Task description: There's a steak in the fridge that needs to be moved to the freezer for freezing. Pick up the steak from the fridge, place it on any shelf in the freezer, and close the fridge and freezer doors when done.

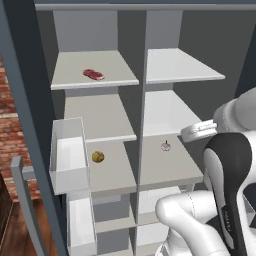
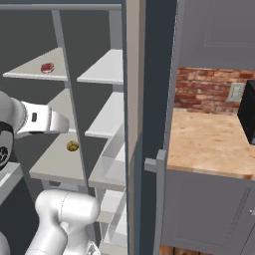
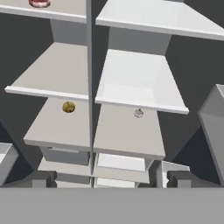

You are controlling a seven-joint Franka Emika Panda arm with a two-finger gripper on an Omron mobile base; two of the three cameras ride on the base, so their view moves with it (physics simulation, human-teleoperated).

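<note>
Your steak (image 1: pixel 93 74) lies flat on the top shelf (image 1: pixel 70 80) of the freezer (image 1: pixel 100 30), left of the central divider (image 1: pixel 141 100) and well apart from it. It touches nothing else on that board. In the hand view the steak (image 3: pixel 39 3) is cut by the upper edge, again left of the divider (image 3: pixel 89 65).

Two boards lower, on the same side of the divider, you have a round golden-brown lump (image 1: pixel 98 157) resting alone. Just across the divider, on the fridge (image 1: pixel 175 65) side at that same level, sits a tiny white-pink item (image 1: pixel 165 146).

Both doors stand open: the freezer door (image 1: pixel 20 125) swings out far left of the divider with its white bins (image 1: pixel 67 155) facing in, and the fridge door (image 2: pixel 149 99) hangs out to the right, its grey bar handle (image 2: pixel 160 199) beside a wooden counter (image 2: pixel 214 139).

Your gripper (image 1: pixel 189 134) hovers right of the divider, in front of the fridge shelves, near the white-pink item's level — jaws spread wide, nothing between them.
</note>
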